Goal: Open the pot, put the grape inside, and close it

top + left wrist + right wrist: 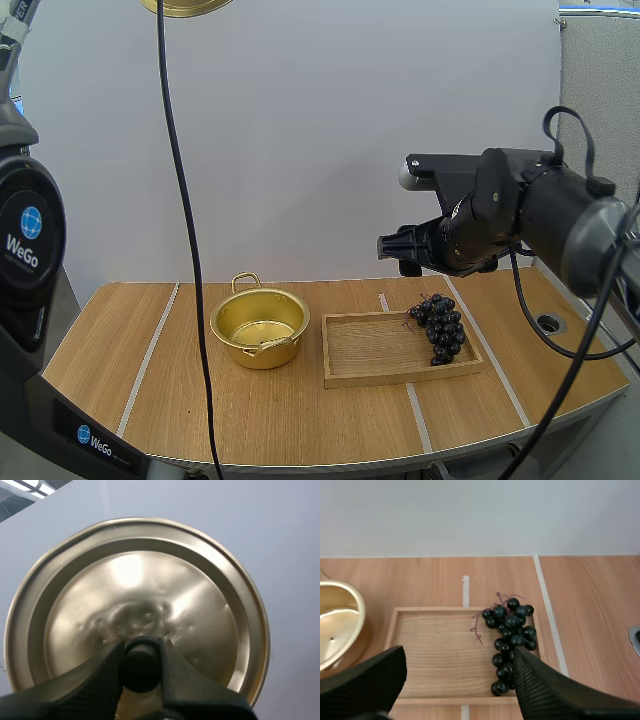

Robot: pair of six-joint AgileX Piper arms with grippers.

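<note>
Left fingers (95, 680) grip lid (135, 580); pot (262, 352), tray (370, 350) rest on wooden table (300, 420).

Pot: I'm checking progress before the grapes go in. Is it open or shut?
Open. The pot stands lidless and empty on the table; the left tool pinches the lid by its knob.

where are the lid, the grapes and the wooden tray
lid (150, 590), left wrist view, on its dented golden face
grapes (514, 636), right wrist view, middle of the bunch
wooden tray (372, 350), high view, bare floor

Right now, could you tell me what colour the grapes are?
The grapes are nearly black; the right wrist view shows them best.
</note>
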